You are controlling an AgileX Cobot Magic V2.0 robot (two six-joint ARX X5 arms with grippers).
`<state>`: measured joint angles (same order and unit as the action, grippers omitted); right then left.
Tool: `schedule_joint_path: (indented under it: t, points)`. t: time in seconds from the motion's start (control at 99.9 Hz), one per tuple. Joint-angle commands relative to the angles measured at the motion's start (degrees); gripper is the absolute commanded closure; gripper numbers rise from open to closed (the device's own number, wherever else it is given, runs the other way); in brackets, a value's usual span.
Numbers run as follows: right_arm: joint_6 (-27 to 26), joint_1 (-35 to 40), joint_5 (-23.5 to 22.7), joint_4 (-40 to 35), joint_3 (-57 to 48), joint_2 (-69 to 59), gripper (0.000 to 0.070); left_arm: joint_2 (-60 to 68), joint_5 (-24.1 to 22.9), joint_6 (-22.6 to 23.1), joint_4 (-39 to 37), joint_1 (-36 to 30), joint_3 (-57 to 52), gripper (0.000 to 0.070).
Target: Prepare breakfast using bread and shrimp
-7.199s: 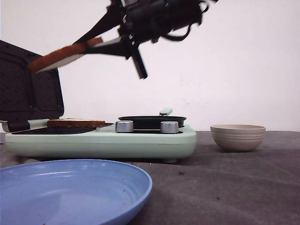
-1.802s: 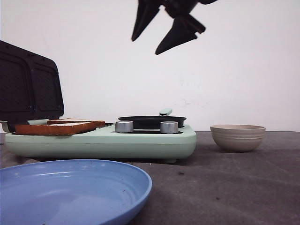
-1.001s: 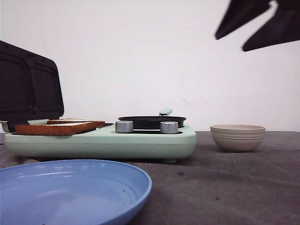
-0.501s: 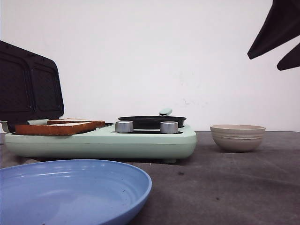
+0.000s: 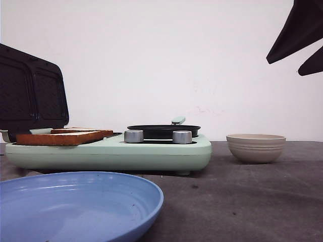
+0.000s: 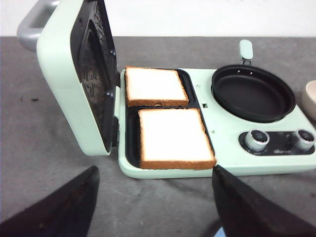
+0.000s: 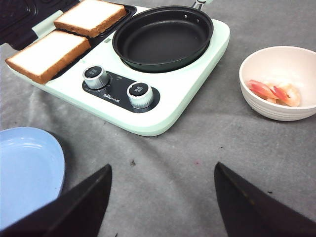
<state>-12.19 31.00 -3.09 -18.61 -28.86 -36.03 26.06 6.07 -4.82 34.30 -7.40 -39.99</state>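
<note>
Both slices of bread (image 6: pixel 163 113) are lying flat, side by side, in the two wells of the mint green sandwich maker (image 7: pixel 173 106), lid (image 6: pixel 74 74) propped open. So the shrimp (image 7: pixel 274 92) look like the next job. They're a few small pink-and-white pieces piled in the beige bowl (image 7: pixel 256 101), which sits on the table off past the pan end of the cooker.

The right gripper (image 7: pixel 163 197) is up high with its fingers spread wide and nothing between them. From its camera the bowl is ahead and off to one side, with the black pan (image 7: pixel 163 37) ahead on the other. The left gripper (image 6: pixel 153 207) is also spread open and empty, hanging back from the bread with both slices straight ahead of it.

On handling, my guess is the shrimp are light, soft and probably slick, so a hard pinch could squash one or squirt it out. I'd go in from above and close gently across the thick middle of one piece. They're crowded against the bowl wall, so a fingertip may bump the rim.
</note>
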Motion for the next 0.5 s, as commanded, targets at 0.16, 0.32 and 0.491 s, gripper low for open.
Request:
schedule_joint_path:
  t: [0.16,0.32,0.491]
  points:
    - [0.5,0.3,0.0,0.5,-0.2,-0.2,0.0302,0.2,0.1,-9.4,-6.0,0.0,-0.4,0.0292]
    - [0.5,0.3,0.0,0.5,-0.2,-0.2,0.0302,0.6,-0.1,-14.8,-12.6,0.1,-0.5,0.0292]
    - [0.5,0.3,0.0,0.5,-0.2,-0.2,0.0302,3.8,0.7,-18.5,-17.1,2.4,-1.6,0.0288]
